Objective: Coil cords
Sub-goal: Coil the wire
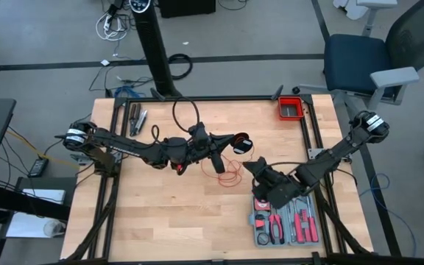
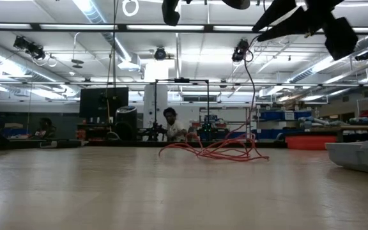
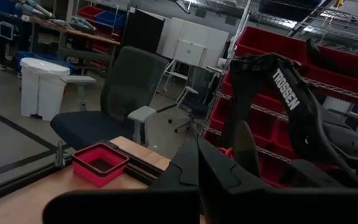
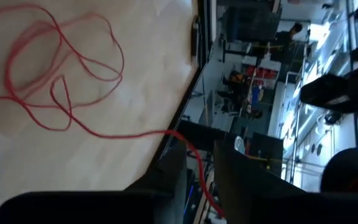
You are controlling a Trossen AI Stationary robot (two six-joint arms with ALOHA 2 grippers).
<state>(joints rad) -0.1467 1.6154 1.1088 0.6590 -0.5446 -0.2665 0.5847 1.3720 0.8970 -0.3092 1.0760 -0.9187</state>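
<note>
Cord [image 4: 61, 81] | thin, bright red | loose tangled loops on table [image 1: 168, 213]

The table [image 1: 175, 221] is pale wood with a smooth matt top. The cord [image 4: 73, 118] is thin red thread. The bin [image 3: 100, 163] is matt red plastic, the case [image 1: 285, 235] grey plastic.

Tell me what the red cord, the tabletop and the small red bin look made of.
Red cord: thin, limp string or fine wire, lying in loose loops; which, unclear. Tabletop: light wood, matte, with visible plank seams. Small red bin: probably moulded plastic, given its uniform colour and rimmed edge.
</note>
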